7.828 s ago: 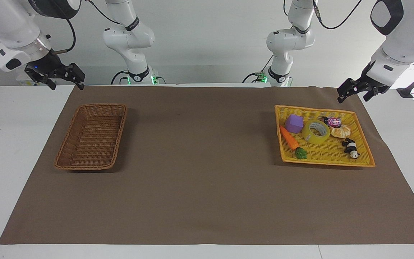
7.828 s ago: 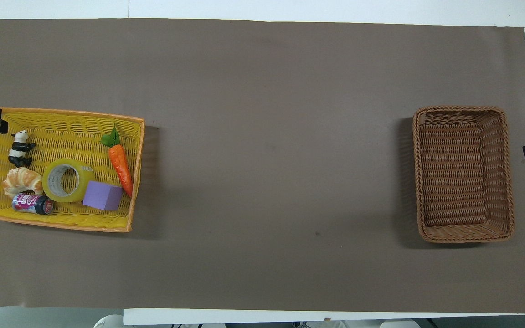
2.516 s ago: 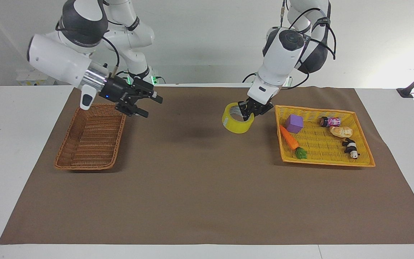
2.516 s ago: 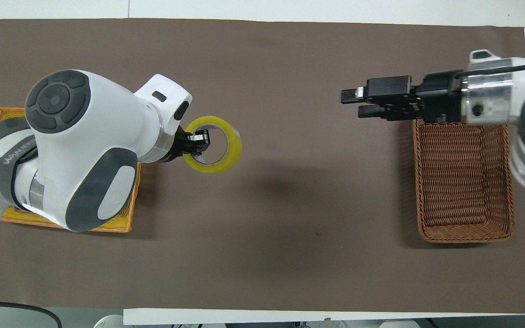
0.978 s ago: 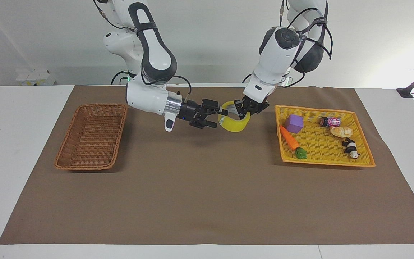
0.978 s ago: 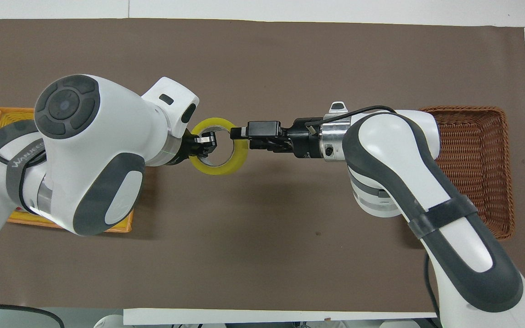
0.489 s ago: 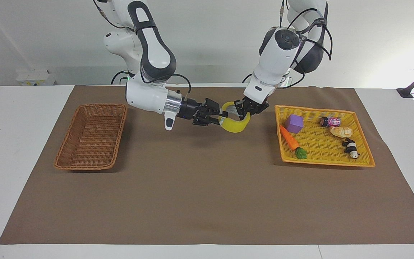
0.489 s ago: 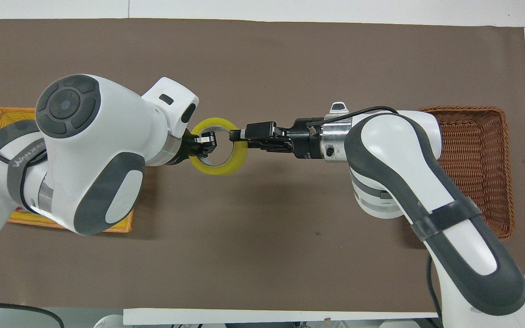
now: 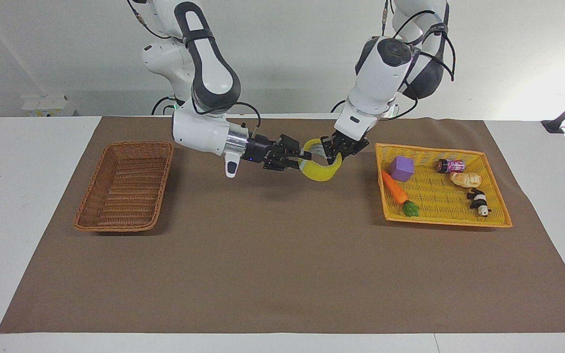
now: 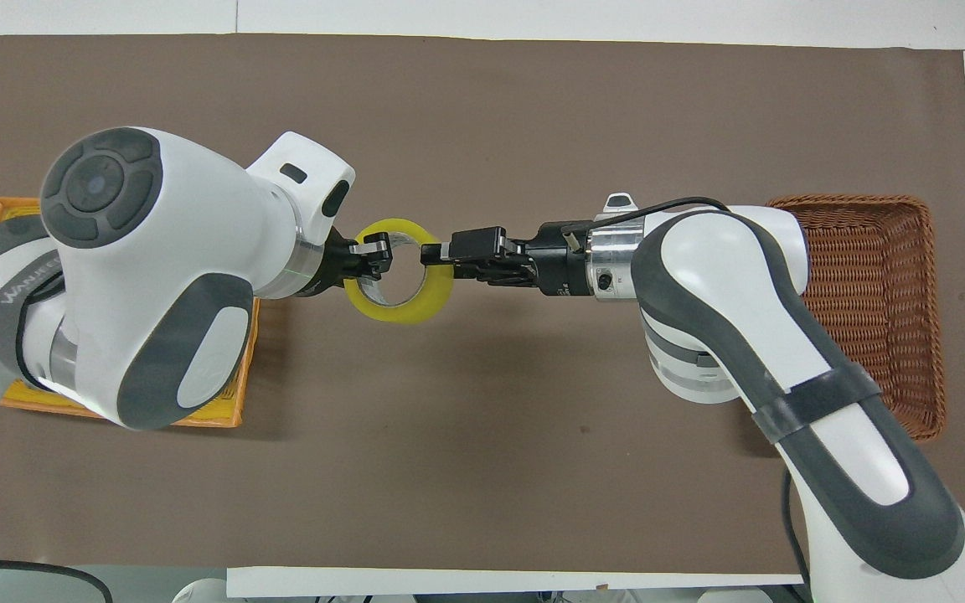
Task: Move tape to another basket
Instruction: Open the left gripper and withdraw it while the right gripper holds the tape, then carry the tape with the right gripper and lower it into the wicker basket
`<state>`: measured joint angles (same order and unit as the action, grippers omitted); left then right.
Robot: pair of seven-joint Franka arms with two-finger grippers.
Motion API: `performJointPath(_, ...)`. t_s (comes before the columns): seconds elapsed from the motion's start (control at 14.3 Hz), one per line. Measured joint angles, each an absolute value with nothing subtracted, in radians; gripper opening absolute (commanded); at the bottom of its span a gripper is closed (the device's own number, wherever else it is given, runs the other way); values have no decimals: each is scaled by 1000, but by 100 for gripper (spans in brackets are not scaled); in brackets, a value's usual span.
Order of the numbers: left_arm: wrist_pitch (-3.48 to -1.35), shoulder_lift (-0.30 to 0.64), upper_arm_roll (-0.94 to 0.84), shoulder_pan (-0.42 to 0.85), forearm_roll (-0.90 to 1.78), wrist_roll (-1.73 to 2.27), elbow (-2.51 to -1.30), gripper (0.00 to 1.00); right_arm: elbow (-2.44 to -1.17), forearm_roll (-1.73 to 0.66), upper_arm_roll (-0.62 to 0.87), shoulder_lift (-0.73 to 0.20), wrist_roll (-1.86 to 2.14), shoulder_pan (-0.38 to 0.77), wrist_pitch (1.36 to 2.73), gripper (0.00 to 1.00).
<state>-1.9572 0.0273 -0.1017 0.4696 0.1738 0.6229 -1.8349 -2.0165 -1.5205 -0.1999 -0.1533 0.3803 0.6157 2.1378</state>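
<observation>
Two high opposing views, shared table (image 9: 282,255)

Yellow tape (image 9: 320,166) held aloft over the mat; brown wicker basket (image 9: 126,185) empty.

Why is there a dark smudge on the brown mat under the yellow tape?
Facing view: it is a soft shadow that the raised tape and the arms cast on the mat; overhead view: the same shadow shows, with blurry edges.
</observation>
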Motion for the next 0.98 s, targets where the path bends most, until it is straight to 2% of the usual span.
performJointPath(0.14, -1866, 9, -87, 413, 173, 625, -1786, 100, -2019, -1520, -200, -153, 380, 620, 2137, 0)
performJointPath(0.28, -1795, -7, -73, 297, 171, 556, -1748, 100, -2019, -1518, -202, -153, 380, 621, 2135, 0)
performJointPath(0.49, -1760, -11, -62, 117, 171, 313, -1754, 100, -2019, -1477, -207, -142, 375, 605, 2105, 0)
performJointPath(0.7, -1752, -10, -60, -13, 170, 128, -1762, 100, -2018, -1376, -210, -118, 349, 539, 2019, 0)
performJointPath(0.98, -1752, -10, -60, -163, 170, 57, -1765, 100, -2017, -1232, -214, -90, 347, 397, 1854, 0)
